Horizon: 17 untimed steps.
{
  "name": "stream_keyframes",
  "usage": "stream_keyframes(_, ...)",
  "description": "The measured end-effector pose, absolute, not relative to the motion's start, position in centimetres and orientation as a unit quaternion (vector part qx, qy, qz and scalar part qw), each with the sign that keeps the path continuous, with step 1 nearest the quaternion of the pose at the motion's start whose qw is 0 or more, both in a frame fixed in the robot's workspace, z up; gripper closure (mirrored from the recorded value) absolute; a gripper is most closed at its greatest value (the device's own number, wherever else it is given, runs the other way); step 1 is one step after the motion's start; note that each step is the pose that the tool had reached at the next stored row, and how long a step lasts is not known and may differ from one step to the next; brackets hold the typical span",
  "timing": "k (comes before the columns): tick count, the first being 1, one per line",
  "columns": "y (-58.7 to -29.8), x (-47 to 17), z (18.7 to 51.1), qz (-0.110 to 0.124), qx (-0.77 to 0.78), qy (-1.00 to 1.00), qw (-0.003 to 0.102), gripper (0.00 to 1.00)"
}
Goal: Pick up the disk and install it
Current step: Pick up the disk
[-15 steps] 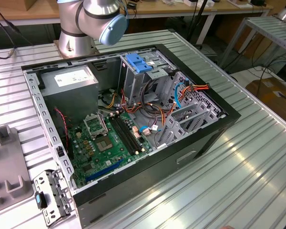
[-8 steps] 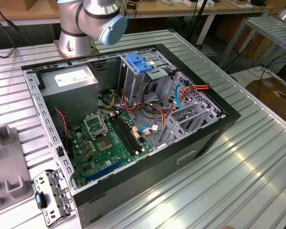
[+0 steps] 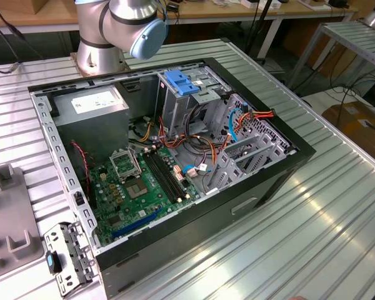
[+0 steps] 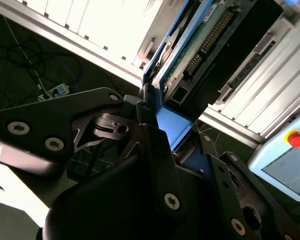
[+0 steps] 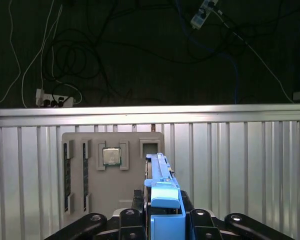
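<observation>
My gripper [image 5: 162, 222] is shut on the disk [image 5: 161, 192], which stands on edge between the black fingers [image 5: 210, 225] with its blue rail facing the camera. In the second wrist view the disk [image 4: 202, 42] shows its green circuit-board underside and a blue side rail, clamped in the gripper [image 4: 165, 132]. Below it lies a ribbed metal table with a grey tray [image 5: 82, 145]. In the exterior view the open computer case [image 3: 175, 162] lies on its side, with the grey drive cage and its blue plastic top [image 3: 181, 84] at the back.
The grey tray holds a processor chip [image 5: 111, 156] and memory sticks [image 5: 66, 175]. Inside the case are a power-supply box [image 3: 94, 106], a green motherboard [image 3: 144, 187] and loose cables [image 3: 200, 150]. The arm's base [image 3: 103, 37] stands behind the case. A pendant with a red button [image 4: 285, 160] sits nearby.
</observation>
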State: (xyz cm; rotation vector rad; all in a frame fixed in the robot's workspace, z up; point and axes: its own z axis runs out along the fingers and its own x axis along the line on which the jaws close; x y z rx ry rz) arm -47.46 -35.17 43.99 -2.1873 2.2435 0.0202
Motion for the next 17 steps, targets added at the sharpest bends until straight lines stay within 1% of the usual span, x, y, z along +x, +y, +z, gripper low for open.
stream_keyframes(17, -35.2, -47.5, 45.7, 0.006, -0.698, 0.716, 0.004, 0.63)
